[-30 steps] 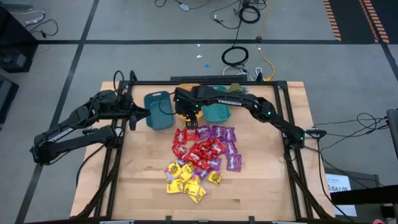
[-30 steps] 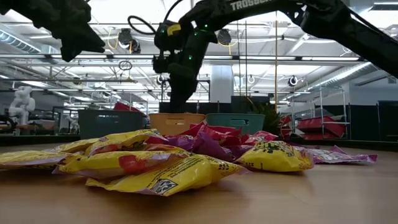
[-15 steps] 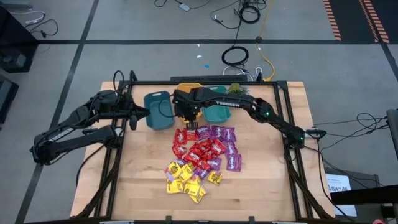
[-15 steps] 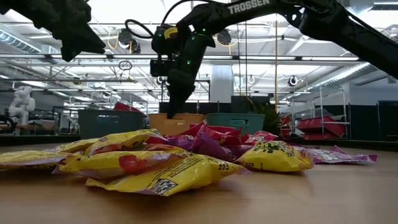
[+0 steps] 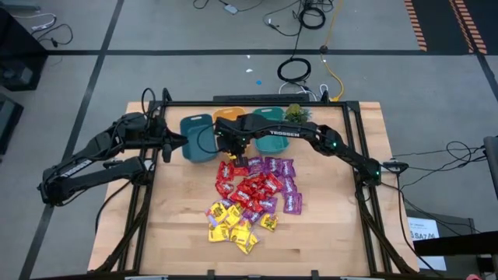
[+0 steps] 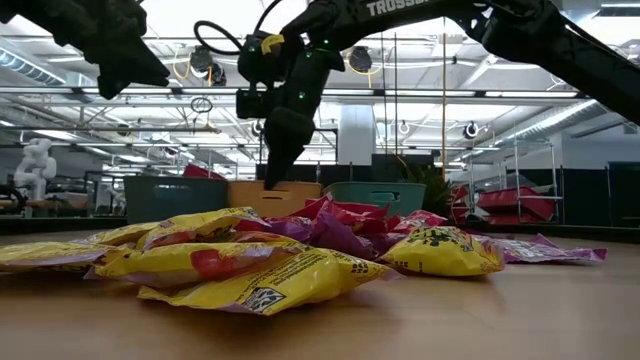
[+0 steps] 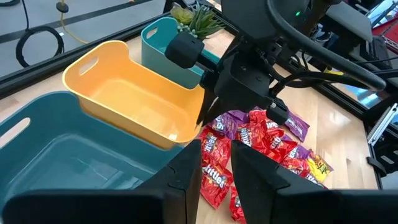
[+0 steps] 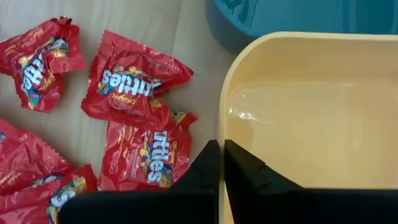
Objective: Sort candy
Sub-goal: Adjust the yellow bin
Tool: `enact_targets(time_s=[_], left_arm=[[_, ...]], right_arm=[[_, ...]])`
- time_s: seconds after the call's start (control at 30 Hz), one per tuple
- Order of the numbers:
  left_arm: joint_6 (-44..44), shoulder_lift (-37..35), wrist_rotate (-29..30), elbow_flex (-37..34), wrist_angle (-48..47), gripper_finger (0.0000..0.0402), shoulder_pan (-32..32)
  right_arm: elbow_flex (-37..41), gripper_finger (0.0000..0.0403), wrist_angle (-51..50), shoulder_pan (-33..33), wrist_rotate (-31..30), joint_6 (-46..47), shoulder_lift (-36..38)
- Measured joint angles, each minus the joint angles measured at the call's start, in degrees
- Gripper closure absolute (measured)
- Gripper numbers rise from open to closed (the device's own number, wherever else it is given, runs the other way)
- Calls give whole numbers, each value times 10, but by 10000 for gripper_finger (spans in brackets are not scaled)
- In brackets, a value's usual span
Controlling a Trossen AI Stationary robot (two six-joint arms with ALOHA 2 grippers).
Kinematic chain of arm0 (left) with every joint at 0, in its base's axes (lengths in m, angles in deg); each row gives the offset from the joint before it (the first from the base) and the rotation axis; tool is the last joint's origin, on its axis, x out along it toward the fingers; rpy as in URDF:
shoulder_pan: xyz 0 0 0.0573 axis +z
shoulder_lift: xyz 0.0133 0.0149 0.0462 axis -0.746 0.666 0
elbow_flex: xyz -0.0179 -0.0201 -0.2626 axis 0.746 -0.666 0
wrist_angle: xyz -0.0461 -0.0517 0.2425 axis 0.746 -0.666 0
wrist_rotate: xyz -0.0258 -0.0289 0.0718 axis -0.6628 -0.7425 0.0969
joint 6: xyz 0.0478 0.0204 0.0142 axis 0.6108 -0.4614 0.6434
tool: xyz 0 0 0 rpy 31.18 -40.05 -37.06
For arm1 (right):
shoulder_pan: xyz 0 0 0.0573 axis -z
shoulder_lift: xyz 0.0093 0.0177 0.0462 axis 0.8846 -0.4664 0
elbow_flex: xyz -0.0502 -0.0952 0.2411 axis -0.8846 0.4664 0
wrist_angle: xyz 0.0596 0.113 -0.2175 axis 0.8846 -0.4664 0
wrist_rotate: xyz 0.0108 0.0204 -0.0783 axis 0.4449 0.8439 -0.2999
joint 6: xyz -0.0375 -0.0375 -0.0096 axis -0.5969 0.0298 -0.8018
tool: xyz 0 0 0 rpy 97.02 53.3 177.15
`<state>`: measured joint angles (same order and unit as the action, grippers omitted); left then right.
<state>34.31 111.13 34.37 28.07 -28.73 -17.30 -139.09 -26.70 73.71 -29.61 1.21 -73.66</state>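
Scanning from the left, the left gripper [image 5: 166,145] is seen raised beside the outer teal bin [image 5: 196,138], well apart from the candy [image 5: 250,190]; its fingers [image 7: 186,176] are seen part-open with nothing between them. Next come the orange bin [image 5: 231,115] and a second teal bin [image 5: 274,138] along the far edge. The right gripper [image 5: 231,158] is held at the near rim of the orange bin, its fingers [image 8: 214,163] pressed together and the rim gripped – no wrapper is seen between them. The candy is heaped mid-table: red and purple packets toward the bins, yellow ones nearest the front edge. The coming move is judged to turn on one relation – the nearest red packets [image 8: 151,152] lie just beside the right gripper, on its table-centre side, away from the bin. The right arm is far nearer than the left. A reopening is judged necessary before any pick.
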Motion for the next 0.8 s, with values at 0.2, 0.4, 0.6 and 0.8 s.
enact_targets(time_s=[0.2,0.4,0.6,0.8], left_arm=[[-4,0,0,0,0,307,0],[-4,0,1,0,0,307,0],[-4,0,9,0,0,307,0],[-4,0,9,0,0,307,0]], right_arm=[[0,399,-18,0,-1,16,0],[0,399,-19,-4,-1,17,1],[0,399,-20,-7,-2,23,2],[0,382,-18,-7,-1,32,7]])
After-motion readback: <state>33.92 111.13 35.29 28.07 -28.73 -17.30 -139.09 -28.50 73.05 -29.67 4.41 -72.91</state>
